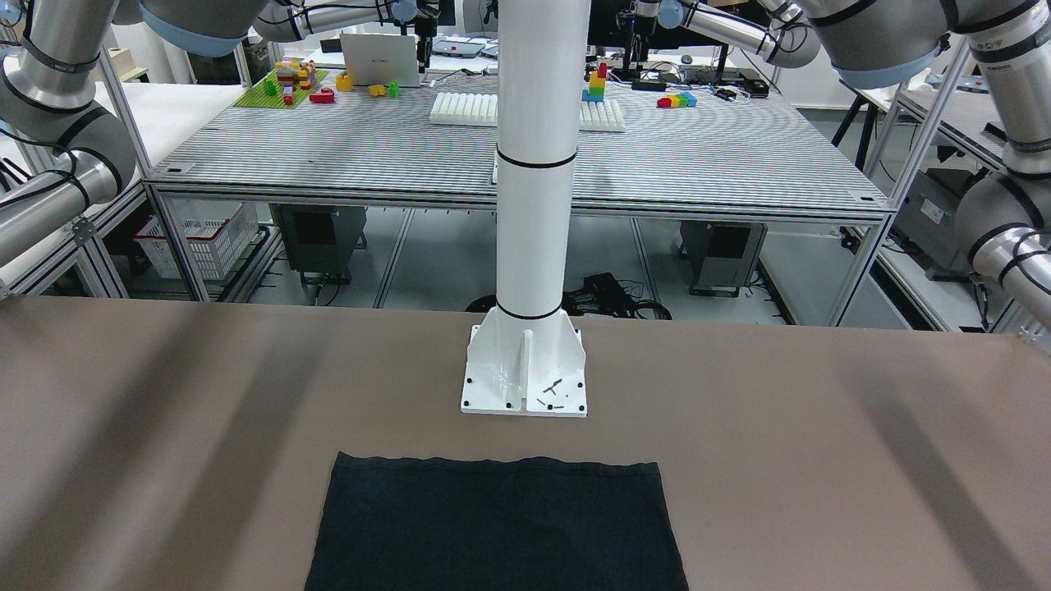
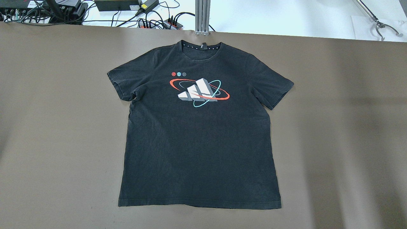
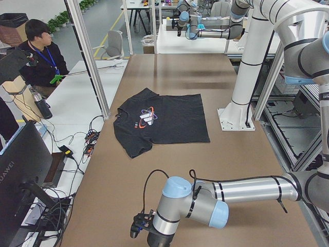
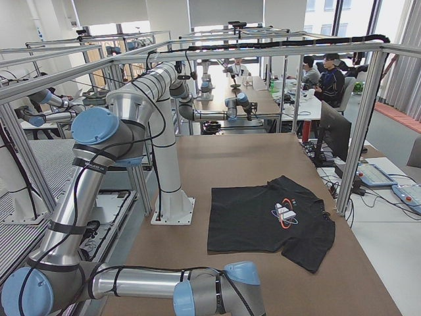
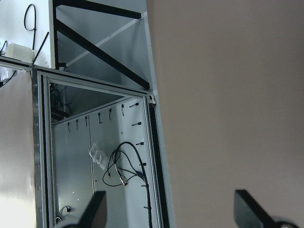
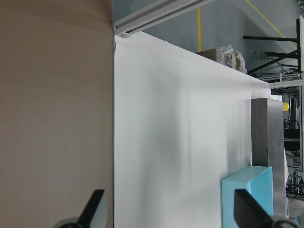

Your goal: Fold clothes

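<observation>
Garment spread flat on table, unfolded

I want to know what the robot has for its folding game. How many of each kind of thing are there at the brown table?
Black short-sleeved fabric T-shirt with a white striped logo, lying flat: 1
White round post bolted to the table: 1
Two-finger grippers, the left gripper and the right gripper, both open: 2
Total: 4
</observation>
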`<state>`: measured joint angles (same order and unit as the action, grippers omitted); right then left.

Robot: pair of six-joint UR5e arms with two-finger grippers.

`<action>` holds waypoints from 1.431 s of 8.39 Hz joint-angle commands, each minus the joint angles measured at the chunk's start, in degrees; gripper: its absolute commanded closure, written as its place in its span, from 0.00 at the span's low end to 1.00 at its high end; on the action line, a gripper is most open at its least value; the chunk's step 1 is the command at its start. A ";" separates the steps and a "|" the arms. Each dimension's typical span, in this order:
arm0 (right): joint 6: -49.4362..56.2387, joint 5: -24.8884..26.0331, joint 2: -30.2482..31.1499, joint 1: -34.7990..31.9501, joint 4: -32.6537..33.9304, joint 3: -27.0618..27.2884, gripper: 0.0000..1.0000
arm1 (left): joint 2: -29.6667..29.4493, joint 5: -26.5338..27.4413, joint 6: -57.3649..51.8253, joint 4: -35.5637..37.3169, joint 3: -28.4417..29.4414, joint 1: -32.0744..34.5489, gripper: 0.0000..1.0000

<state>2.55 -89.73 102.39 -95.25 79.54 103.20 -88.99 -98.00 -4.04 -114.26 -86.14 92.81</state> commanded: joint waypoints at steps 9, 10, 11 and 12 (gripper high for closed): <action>0.53 -0.89 -0.53 0.16 -0.09 5.51 0.06 | -1.10 0.00 0.09 0.00 -5.25 -0.26 0.06; 0.27 -1.67 -0.70 0.24 -1.39 6.22 0.06 | -1.71 0.00 0.70 0.52 -6.66 -0.34 0.06; -0.78 -4.38 -1.83 0.33 -2.19 6.05 0.06 | -3.28 -0.09 0.88 -0.17 -6.85 -0.34 0.06; -3.05 -5.27 -1.93 0.25 -2.37 6.05 0.06 | -3.21 -0.78 0.79 -2.70 -7.11 -0.34 0.06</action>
<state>2.30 -92.46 101.22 -95.00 78.10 108.95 -91.19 -98.07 -3.43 -114.28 -92.32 92.49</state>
